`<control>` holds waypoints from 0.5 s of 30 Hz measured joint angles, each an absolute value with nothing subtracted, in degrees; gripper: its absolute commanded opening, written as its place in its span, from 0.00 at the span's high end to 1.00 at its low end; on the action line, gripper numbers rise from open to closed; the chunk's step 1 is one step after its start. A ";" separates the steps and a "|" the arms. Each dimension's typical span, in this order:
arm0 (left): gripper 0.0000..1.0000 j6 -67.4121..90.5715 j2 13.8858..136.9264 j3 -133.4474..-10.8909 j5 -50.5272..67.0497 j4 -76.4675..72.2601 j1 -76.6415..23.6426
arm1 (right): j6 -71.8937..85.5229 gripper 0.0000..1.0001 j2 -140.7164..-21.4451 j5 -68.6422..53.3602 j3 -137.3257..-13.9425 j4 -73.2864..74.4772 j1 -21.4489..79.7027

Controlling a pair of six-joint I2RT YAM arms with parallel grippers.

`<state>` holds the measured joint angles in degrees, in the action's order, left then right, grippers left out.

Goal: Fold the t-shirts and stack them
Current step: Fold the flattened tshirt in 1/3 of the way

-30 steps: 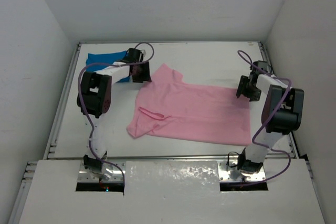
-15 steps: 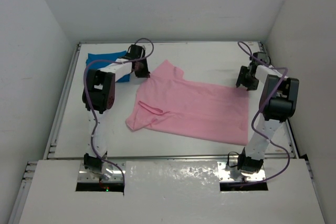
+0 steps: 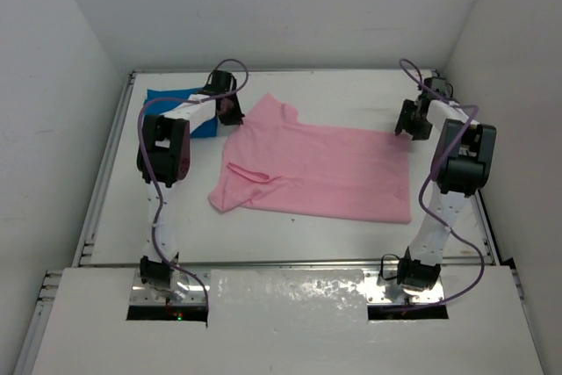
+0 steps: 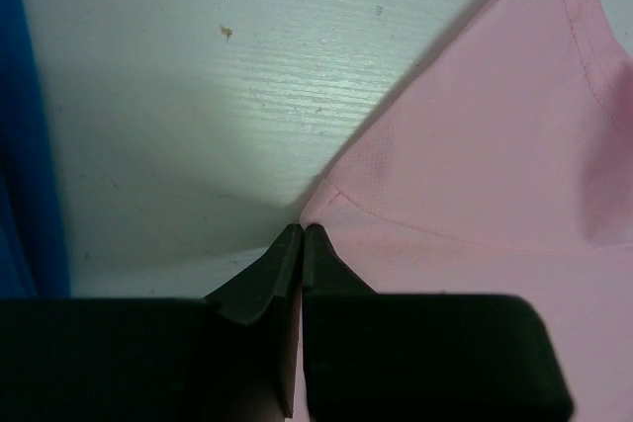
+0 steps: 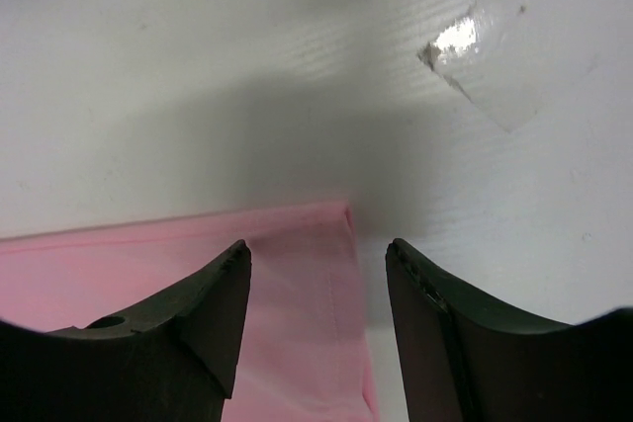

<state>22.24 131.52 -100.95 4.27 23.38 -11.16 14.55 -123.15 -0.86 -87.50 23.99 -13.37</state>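
Pink t-shirt (image 3: 320,169) lies spread flat in the middle of the table (image 3: 351,98). It looks soft, light and limp, so it will likely drag and wrinkle; best taken by the corners. Blue t-shirt (image 3: 171,97) sits folded at far left. Left gripper (image 4: 300,234) has jaws together, apparently pinching the pink sleeve corner. Right gripper (image 5: 317,246) has jaws apart, straddling the hem corner.

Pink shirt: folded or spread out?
Spread: the pink shirt lies mostly flat across the table, only one sleeve bunched.

A white surface (image 3: 334,94) boxed in by plain white walls (image 3: 263,6) carries a clear patch of tape (image 5: 485,56) far right and a tiny brown speck (image 4: 226,33) far left.
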 measured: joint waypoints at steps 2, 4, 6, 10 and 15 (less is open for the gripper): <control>1.00 22.37 131.52 -100.95 3.92 23.42 -11.16 | 14.52 0.45 -122.08 -0.67 -86.08 24.27 -13.39; 1.00 22.37 131.52 -100.95 3.57 23.42 -11.16 | 14.55 0.45 -120.99 -0.71 -84.53 24.12 -13.39; 1.00 22.37 131.52 -100.86 3.42 23.42 -11.16 | 14.55 0.45 -120.03 -1.19 -82.81 23.97 -13.39; 0.68 22.33 131.44 -100.82 3.64 23.44 -11.16 | 14.52 0.44 -120.01 -2.31 -82.17 24.18 -13.39; 0.38 22.13 128.84 -100.84 3.53 25.43 -11.16 | 14.59 0.43 -120.07 -2.52 -87.05 26.30 -13.39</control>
<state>22.13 128.84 -100.84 3.53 25.43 -11.16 14.59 -120.07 -2.52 -87.05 26.30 -13.39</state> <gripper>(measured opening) 0.563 0.570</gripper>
